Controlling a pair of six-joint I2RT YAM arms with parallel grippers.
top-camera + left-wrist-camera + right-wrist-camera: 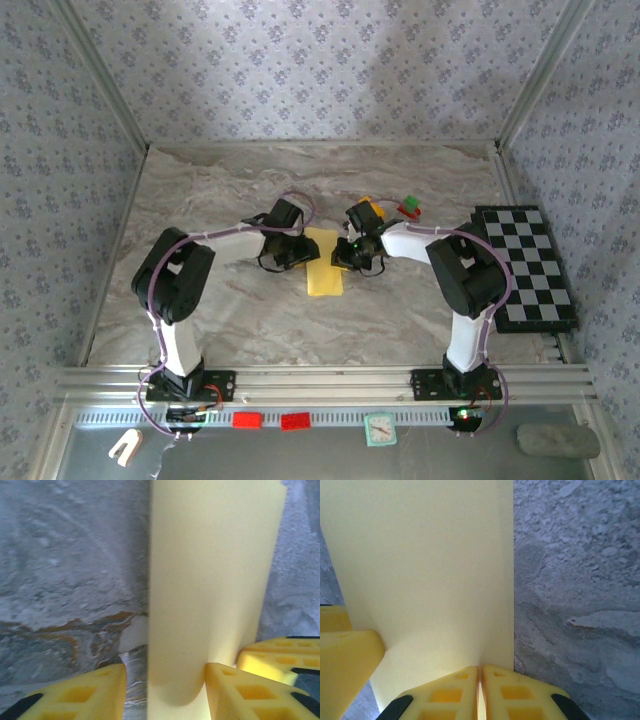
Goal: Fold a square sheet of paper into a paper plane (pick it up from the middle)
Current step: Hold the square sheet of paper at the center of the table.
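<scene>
Yellow paper, thin and plain: from the top external camera the square sheet of paper (324, 265) lies folded into a narrow strip on the marble-patterned table (230, 320), midway between the two arms. The left gripper (300, 252) is at its left edge and the right gripper (348, 255) at its right edge. A checkered board (525, 268) sits well apart to the right.

In the left wrist view the paper (215, 580) runs up the frame between the yellow fingers (75, 695) of the left gripper (165, 692). They stand apart, one against the paper and the other off it with bare table between, so nothing is clamped.

In the right wrist view the right gripper (480, 692) has its fingers (445, 697) pressed together on the near edge of the paper (420, 570), pinching it.

The paper looks feather-light, limp and easily creased or torn, and it will likely slide on the smooth table. A pinch at a folded edge, where the layers are stiffer, seems the safest hold.
</scene>
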